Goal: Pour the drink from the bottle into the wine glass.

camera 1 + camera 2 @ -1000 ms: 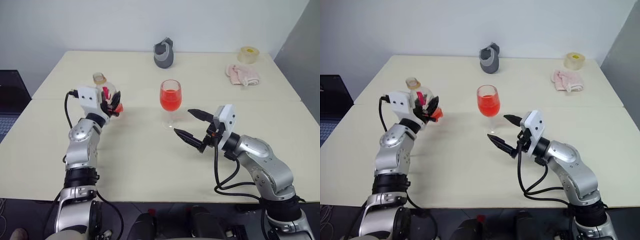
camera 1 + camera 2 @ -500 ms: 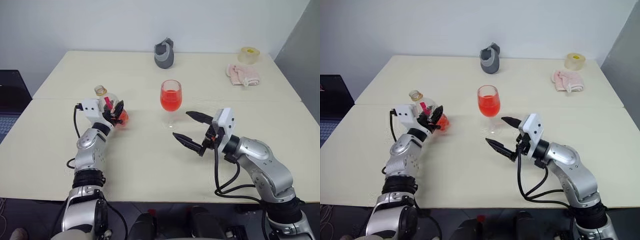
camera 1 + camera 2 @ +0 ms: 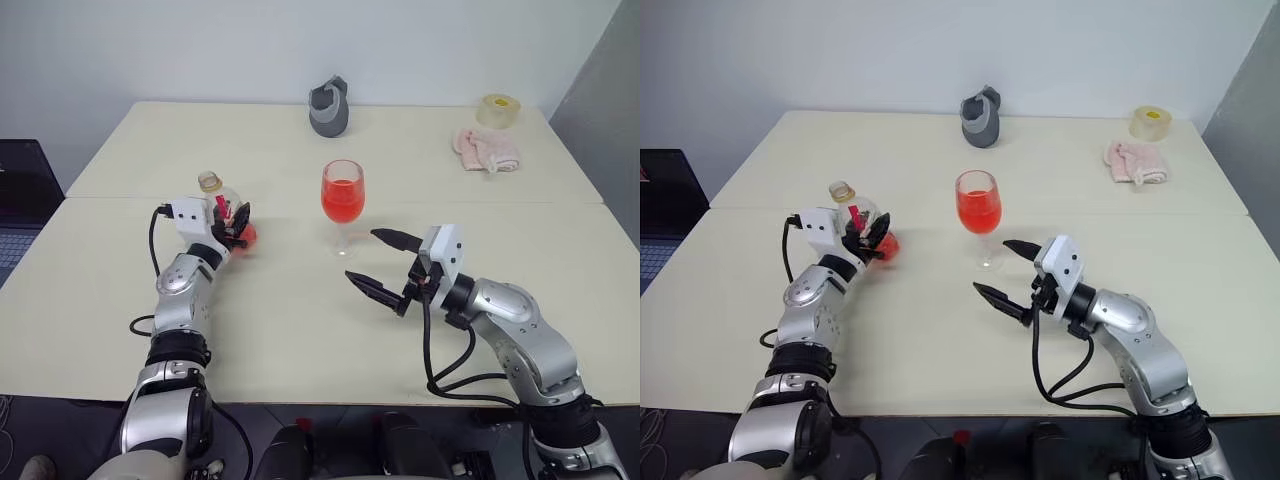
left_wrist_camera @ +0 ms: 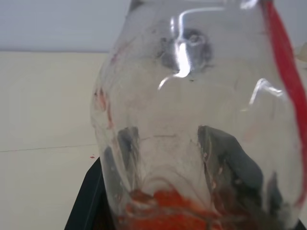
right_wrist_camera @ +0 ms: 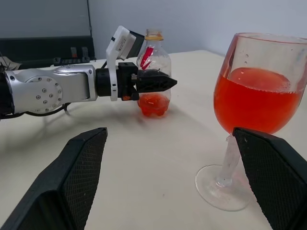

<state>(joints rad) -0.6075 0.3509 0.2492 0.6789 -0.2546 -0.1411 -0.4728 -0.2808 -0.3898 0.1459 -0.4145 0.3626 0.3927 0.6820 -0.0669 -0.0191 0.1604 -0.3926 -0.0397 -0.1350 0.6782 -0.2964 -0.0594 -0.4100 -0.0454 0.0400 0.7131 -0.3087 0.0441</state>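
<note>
The wine glass [image 3: 342, 195] stands mid-table with the red drink [image 3: 341, 203] filling about half its bowl. To its left, my left gripper [image 3: 238, 222] is shut on the bottle [image 3: 222, 203]. The bottle is clear and upright, its neck [image 3: 209, 181] carries no cap, and a little red drink [image 5: 152, 104] sits in its base. Whether its base touches the table I cannot tell. The left wrist view looks through the bottle [image 4: 192, 120] from close up. My right gripper [image 3: 363, 255] is open and empty, just right of the glass's foot [image 5: 221, 186], pointing left.
A grey object [image 3: 328, 107] stands at the back middle of the table [image 3: 300, 330]. A tape roll [image 3: 497, 108] and a pink cloth [image 3: 485, 148] lie at the back right. A seam [image 3: 120, 199] crosses the table top, and a dark laptop [image 3: 20, 200] sits off its left side.
My left arm has lowered the bottle toward the table top, still gripped. The right gripper has stayed open in about the same place, and the glass has not moved.
</note>
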